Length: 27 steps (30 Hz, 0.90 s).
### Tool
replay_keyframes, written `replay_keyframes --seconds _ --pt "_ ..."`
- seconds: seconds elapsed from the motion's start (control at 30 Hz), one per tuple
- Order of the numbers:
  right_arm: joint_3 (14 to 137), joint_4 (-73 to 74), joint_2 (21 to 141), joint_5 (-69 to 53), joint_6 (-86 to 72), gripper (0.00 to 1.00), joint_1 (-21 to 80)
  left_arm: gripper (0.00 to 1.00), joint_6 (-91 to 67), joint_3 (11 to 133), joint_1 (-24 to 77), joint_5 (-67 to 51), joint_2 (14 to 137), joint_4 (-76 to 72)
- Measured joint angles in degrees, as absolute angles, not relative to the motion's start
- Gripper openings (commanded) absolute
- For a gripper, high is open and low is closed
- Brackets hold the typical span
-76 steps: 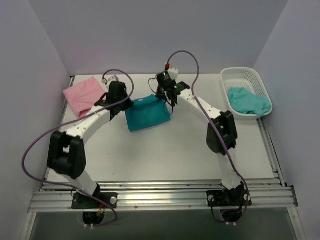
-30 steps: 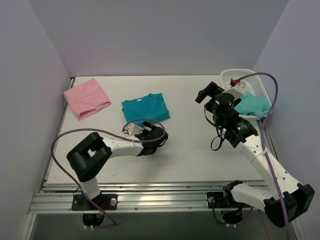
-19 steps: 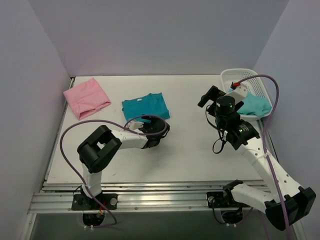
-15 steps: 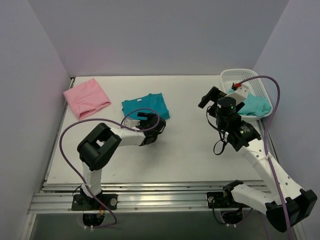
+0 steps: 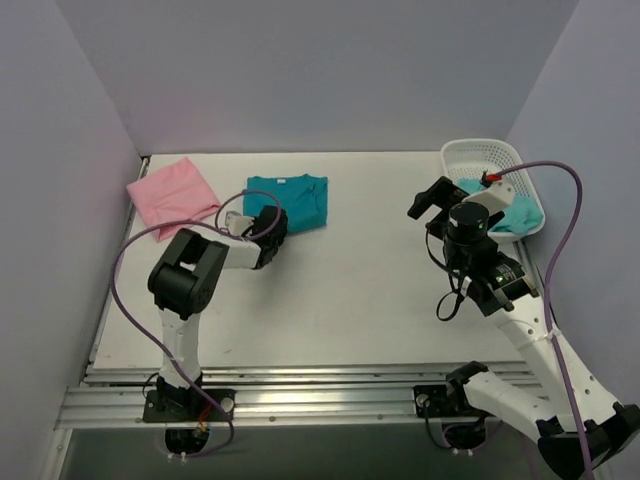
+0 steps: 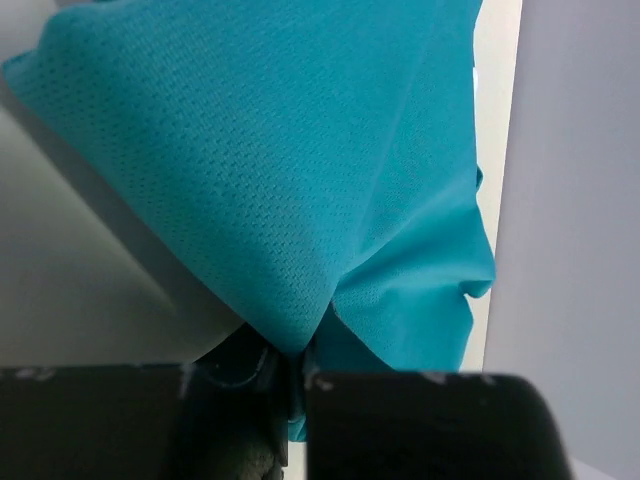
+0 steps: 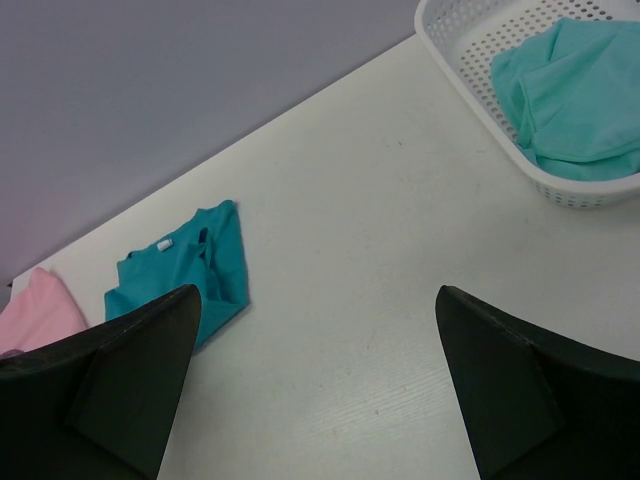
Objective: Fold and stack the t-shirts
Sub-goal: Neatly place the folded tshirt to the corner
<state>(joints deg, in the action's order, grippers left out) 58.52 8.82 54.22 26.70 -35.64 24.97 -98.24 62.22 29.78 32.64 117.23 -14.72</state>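
The deep teal t-shirt lies folded at the back middle of the table. My left gripper is at its near left edge, and in the left wrist view a fold of the teal cloth is pinched between the shut jaws of the gripper. A pale pink t-shirt lies folded at the back left. The aqua-green t-shirt sits crumpled in the white basket. My right gripper hangs open above the table left of the basket, and the right wrist view shows its jaws wide apart with nothing between them.
The left arm's purple cable loops over the table near the pink shirt. Grey walls close in the back and both sides. In the right wrist view the basket is at upper right and the teal shirt at left.
My left gripper swung back and left to the teal shirt's near edge and shut on the cloth; the shirt has shifted toward the back wall. The right arm drifted slightly right, still open.
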Motion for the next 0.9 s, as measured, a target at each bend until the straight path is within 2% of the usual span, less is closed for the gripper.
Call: replay_keyframes --seconds 0.2,0.37,0.53,0.73,0.9 --pt "58.50 9.85 51.22 26.81 -35.70 1.00 24.77 0.02 -81.97 68.90 17.87 16.32 120.25 -14.48" --pt "57.58 10.20 48.66 26.52 -35.94 1.00 24.77 0.02 -62.06 90.52 10.98 7.05 127.63 2.59" --pt "56.64 10.33 47.68 25.54 -36.05 1.00 24.77 0.02 -44.64 116.31 9.85 3.14 135.94 20.51" --pt "56.14 11.03 45.95 24.62 -36.01 1.00 24.73 0.02 -31.51 132.99 9.13 2.76 137.29 35.86" --pt "56.12 11.31 43.68 24.10 -35.94 1.00 24.73 0.02 -26.50 135.83 5.37 2.98 137.29 40.45"
